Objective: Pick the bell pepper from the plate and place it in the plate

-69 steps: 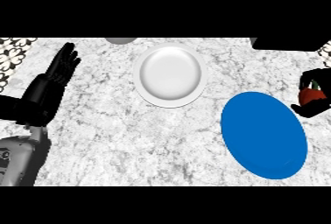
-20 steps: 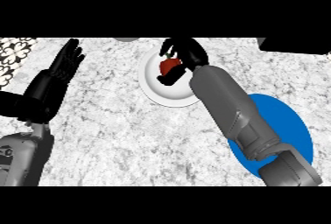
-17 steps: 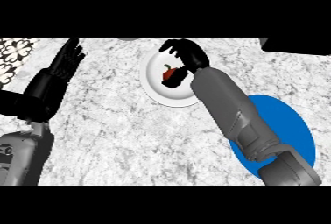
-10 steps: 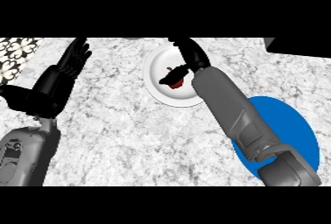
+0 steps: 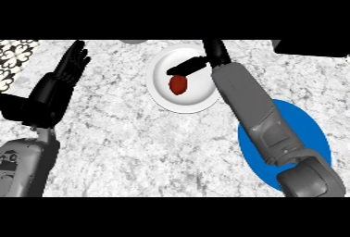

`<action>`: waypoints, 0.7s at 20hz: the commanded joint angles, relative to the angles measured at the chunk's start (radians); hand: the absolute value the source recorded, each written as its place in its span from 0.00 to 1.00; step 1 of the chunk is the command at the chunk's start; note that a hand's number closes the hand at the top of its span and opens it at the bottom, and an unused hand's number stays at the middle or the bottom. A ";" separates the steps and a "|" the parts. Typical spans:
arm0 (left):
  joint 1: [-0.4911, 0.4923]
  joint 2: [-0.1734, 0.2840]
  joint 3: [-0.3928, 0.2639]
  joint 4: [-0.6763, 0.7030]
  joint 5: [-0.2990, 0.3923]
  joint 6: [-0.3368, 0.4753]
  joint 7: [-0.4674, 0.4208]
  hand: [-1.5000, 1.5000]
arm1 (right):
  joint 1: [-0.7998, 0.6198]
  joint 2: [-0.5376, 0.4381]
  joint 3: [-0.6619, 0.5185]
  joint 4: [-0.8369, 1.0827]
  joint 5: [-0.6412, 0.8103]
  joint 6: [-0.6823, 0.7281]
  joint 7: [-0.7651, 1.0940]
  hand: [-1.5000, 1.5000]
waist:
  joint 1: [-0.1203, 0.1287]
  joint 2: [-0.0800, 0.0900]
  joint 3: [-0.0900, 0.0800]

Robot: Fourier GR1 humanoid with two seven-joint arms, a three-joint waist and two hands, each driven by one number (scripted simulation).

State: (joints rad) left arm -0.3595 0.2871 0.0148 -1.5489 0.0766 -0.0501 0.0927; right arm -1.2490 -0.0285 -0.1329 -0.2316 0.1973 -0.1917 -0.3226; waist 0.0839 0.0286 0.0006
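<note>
Lying on the white plate point(image 5: 164, 99) at upper centre was the pepper point(image 5: 178, 85), with the right hand point(image 5: 193, 65) just above it, fingers straight and off the pepper. The blue plate point(image 5: 311, 129) sat at lower right under the forearm. At left, the left hand point(image 5: 58, 85) rested open, fingers up.

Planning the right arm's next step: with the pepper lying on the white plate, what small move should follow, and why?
Probably draw the right hand back off the white plate: the bell pepper lies there, and the hand's fingers are straight, holding nothing.
</note>
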 commanded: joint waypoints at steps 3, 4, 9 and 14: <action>0.024 -0.013 -0.002 -0.035 -0.012 0.019 0.019 0.50 | 0.061 -0.092 -0.077 0.026 -0.062 0.077 -0.091 0.00 | -0.030 -0.007 0.000; 0.014 0.017 0.023 -0.028 -0.003 0.004 0.023 0.50 | 0.042 -0.136 -0.094 0.031 -0.076 0.108 -0.071 0.00 | -0.028 -0.005 0.000; 0.022 0.004 0.007 -0.036 -0.024 0.010 0.016 0.50 | 0.103 -0.262 -0.112 0.034 -0.089 0.263 -0.166 0.00 | -0.036 -0.006 0.001; 0.073 -0.016 0.000 -0.046 -0.023 0.003 -0.013 0.50 | 0.130 -0.313 -0.106 0.065 -0.070 0.314 -0.218 0.00 | -0.023 -0.003 0.001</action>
State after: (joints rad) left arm -0.3166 0.2819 0.0282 -1.5766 0.0620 -0.0441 0.0901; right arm -1.1527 -0.2844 -0.2400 -0.1860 0.1187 0.0582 -0.4936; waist 0.0558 0.0240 0.0015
